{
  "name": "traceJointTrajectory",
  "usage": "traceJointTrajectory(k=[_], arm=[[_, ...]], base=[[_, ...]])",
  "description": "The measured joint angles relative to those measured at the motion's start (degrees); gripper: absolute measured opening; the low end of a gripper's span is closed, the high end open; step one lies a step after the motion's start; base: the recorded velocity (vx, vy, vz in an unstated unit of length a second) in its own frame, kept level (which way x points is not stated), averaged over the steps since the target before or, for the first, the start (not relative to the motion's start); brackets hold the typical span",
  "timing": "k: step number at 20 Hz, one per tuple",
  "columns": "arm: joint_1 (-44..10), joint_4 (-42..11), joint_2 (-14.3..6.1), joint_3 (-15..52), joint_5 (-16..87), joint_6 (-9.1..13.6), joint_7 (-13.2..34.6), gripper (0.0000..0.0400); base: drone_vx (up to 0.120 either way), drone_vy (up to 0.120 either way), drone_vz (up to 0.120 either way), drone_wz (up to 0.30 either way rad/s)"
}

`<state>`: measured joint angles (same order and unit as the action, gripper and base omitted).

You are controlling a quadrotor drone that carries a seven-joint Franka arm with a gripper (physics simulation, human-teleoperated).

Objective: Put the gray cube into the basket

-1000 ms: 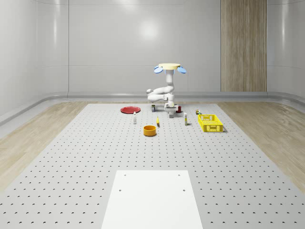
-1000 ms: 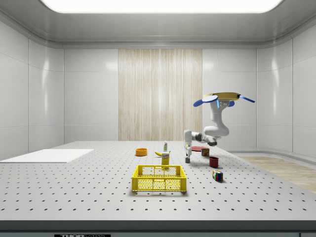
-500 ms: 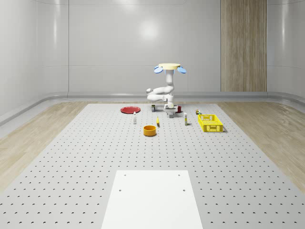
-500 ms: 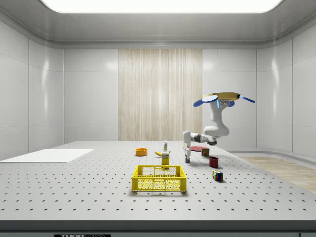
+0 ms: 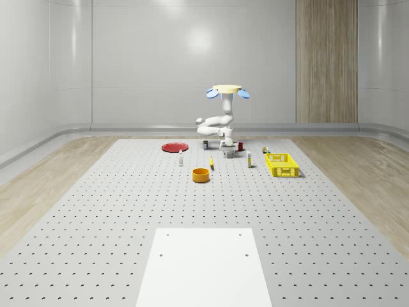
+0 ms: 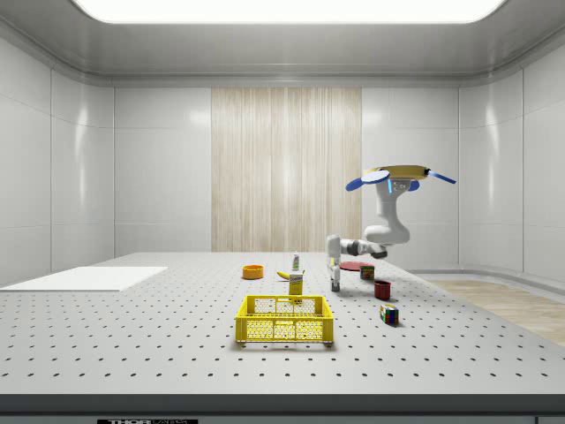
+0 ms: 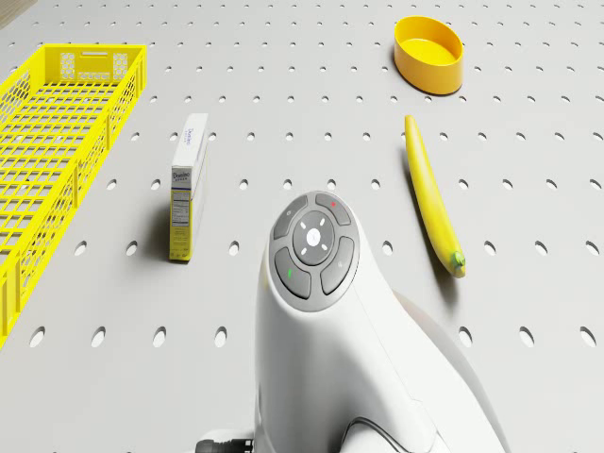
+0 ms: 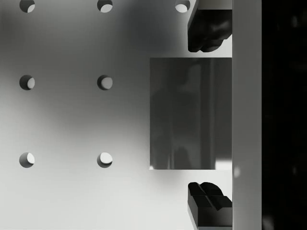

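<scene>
The gray cube [image 8: 191, 113] lies flat on the perforated table, between the two dark fingertips [image 8: 210, 31] of my gripper [image 8: 208, 116]. A thin gap shows on each side of it, so the gripper is open and straddles the cube. In the whole-scene view the gripper [image 5: 227, 151] is down at the cube [image 5: 228, 154], with the drone [image 5: 227, 90] hovering above it. The yellow mesh basket [image 5: 282, 165] stands on the table to the whole-scene view's right of the cube. In the side view the basket [image 6: 284, 319] sits nearer the camera than the gripper [image 6: 335, 283].
An upright white box [image 7: 187, 184] stands between the cube and the basket; a banana [image 7: 429, 193] and a yellow bowl [image 7: 429, 52] are on the side away from the basket. A red plate [image 5: 174, 147], a red cup [image 6: 382, 289], a colour cube [image 6: 388, 313] and small bottles [image 5: 181, 158] are nearby. A white pad [image 5: 204, 265] lies at the front.
The arm has lowered the gripper from just above the gray cube to around it. The drone has stayed in place and the cube has not moved.
</scene>
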<state>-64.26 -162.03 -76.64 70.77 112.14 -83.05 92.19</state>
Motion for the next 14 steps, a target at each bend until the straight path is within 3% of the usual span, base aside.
traceJointTrajectory(k=[6, 10, 14], arm=[[-0.05, 0.13, -1.06, -1.03, 0.67, -1.36, 0.09, 0.04], [-0.19, 0.21, -1.6, -1.29, 0.76, -1.98, 0.21, 0.031], [-0.36, 0.26, -2.06, -1.33, 0.67, -2.46, 0.34, 0.0272]], base=[[0.0, 0.0, 0.0, 0.0], [0.0, 0.0, 0.0, 0.0], [0.0, 0.0, 0.0, 0.0]])
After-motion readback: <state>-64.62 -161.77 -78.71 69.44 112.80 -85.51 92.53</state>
